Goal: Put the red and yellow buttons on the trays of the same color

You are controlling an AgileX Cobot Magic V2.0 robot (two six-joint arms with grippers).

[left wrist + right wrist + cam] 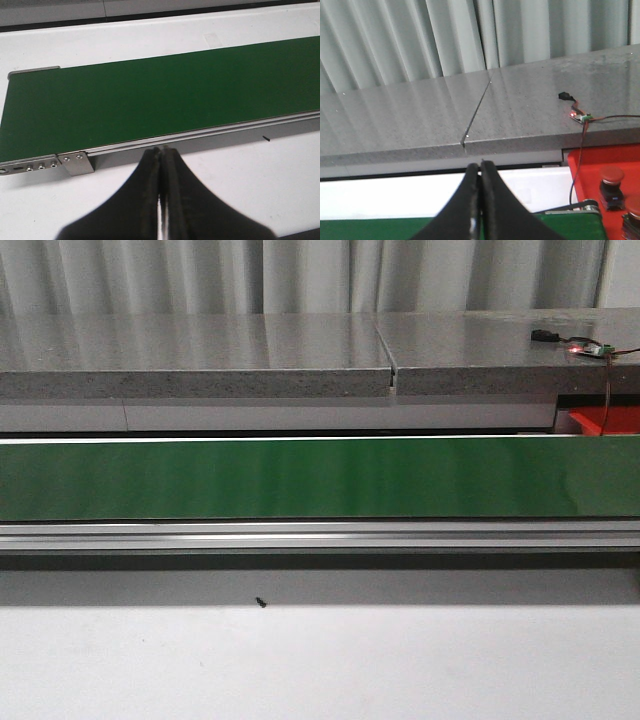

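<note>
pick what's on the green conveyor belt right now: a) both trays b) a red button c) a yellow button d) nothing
d, the green conveyor belt is bare along its whole visible length in the front and left wrist views; the only red buttons seen sit on a red tray off its far right end.

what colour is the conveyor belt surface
Dark green; the conveyor belt shows best in the left wrist view.
</note>
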